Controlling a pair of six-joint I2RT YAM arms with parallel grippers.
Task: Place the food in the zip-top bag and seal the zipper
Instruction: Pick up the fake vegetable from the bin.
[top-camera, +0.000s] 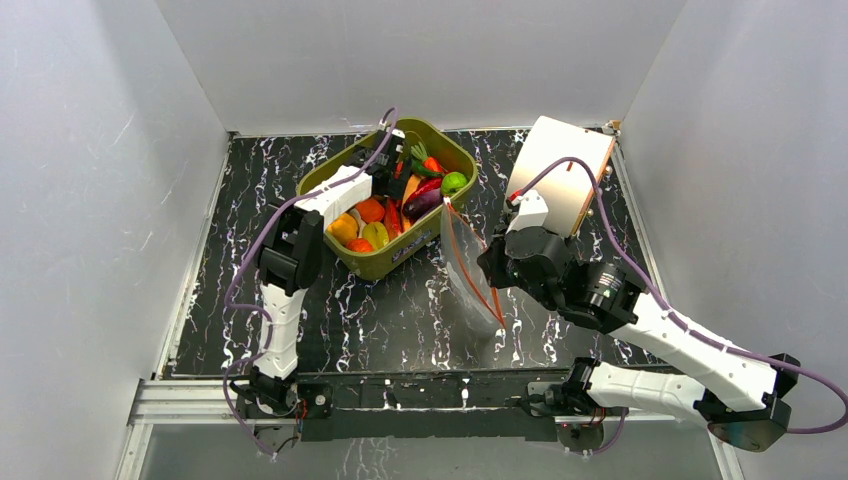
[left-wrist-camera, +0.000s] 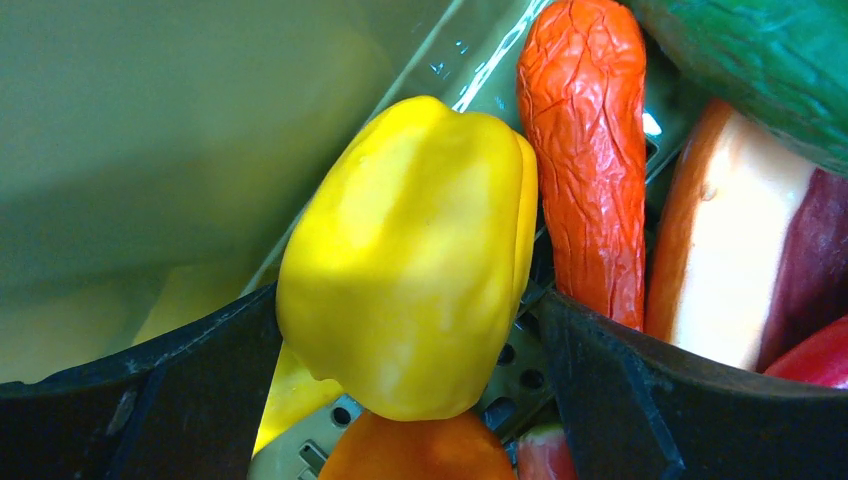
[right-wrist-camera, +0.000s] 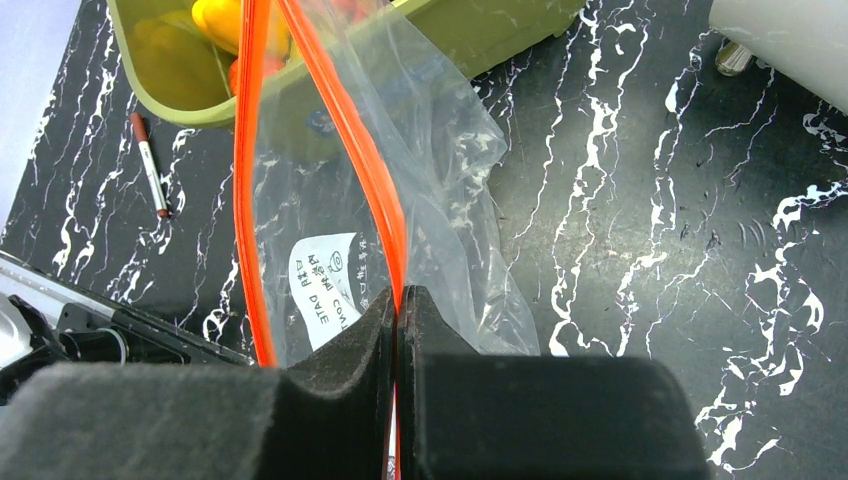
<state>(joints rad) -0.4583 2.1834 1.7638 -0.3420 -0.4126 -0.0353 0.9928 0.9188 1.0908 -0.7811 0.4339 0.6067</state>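
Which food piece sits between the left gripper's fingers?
The yellow pepper: it alone sits between the open left gripper fingers; the wrinkled chilli lies beside it.

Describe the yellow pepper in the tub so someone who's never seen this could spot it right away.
Find the olive-green plastic tub at the back of the black marbled table, where the left claw reaches in. Between its open fingers sits the glossy yellow toy pepper, blocky and lobed, beside a wrinkled orange-red chilli.

You look down on a black marble-patterned table (top-camera: 400, 310) veined in white, plain white walls (top-camera: 90, 200) closing your left, back and right, an aluminium rail (top-camera: 180, 395) along the near edge, soft even light throughout.
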